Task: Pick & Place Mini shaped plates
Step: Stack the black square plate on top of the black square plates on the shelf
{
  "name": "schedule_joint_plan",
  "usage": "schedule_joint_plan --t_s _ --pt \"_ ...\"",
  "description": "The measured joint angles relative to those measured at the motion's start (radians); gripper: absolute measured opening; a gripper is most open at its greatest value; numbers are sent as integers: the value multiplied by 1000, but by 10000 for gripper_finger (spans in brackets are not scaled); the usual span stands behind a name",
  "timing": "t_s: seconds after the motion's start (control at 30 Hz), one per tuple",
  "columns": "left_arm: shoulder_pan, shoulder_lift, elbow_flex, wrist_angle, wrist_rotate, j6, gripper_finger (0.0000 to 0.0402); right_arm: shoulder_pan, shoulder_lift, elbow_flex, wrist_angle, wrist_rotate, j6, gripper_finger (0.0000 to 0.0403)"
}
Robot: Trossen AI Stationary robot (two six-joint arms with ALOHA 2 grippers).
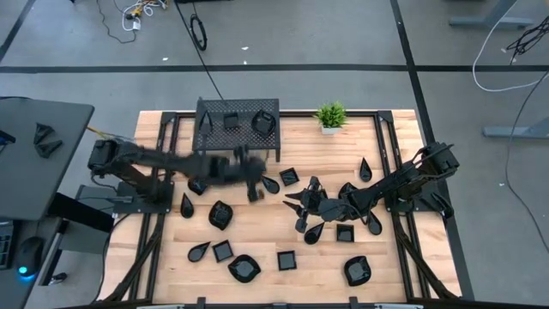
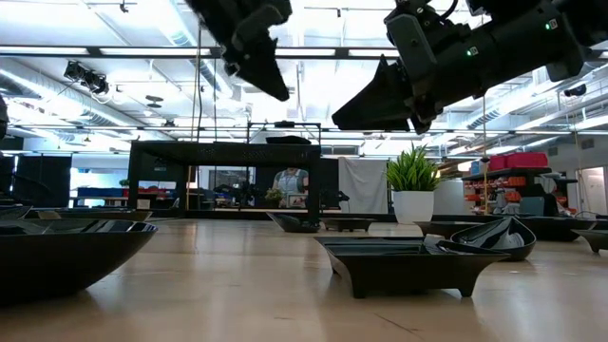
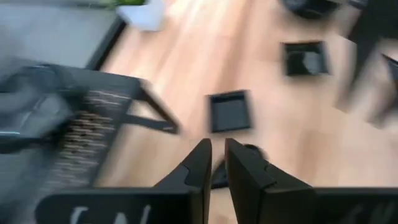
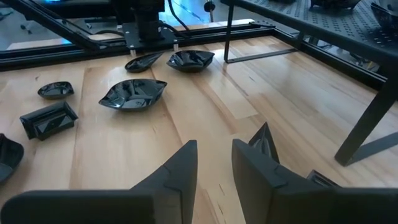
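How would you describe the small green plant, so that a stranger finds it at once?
Start at the black perforated rack standing at the far edge of the wooden table. Just to its right, apart from it, stands the potted plant. It is the only green thing among all the black plates, in a white pot.

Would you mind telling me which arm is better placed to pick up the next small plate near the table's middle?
Probably the right: the right gripper hangs among the plates at the middle, fingers slightly apart and empty. The left gripper sits near the rack.
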Motion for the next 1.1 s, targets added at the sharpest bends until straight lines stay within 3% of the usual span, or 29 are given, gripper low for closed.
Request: schedule_joint_plan --t_s 0.2,0.37,0.5,0.63,0.87,1.1 --pt "-213 16 -325 486 -74 -127 48 -39 -102 0 -46 -47 20 103" --pt "-282 39 -523 833 -85 -195 48 -143 -228 1 -277 -211 114 103" --pt "-279 37 -578 889 -119 -197 48 -268 -247 0 -444 -393 135 103" --pt "-259 37 -579 892 -174 -196 48 -355 -169 0 -471 -535 34 113" --pt "-223 37 -579 897 -166 -195 48 -418 -32 0 -476 -572 -335 139" --pt "-207 37 -579 901 -163 -194 48 -418 49 0 -402 -507 -508 129"
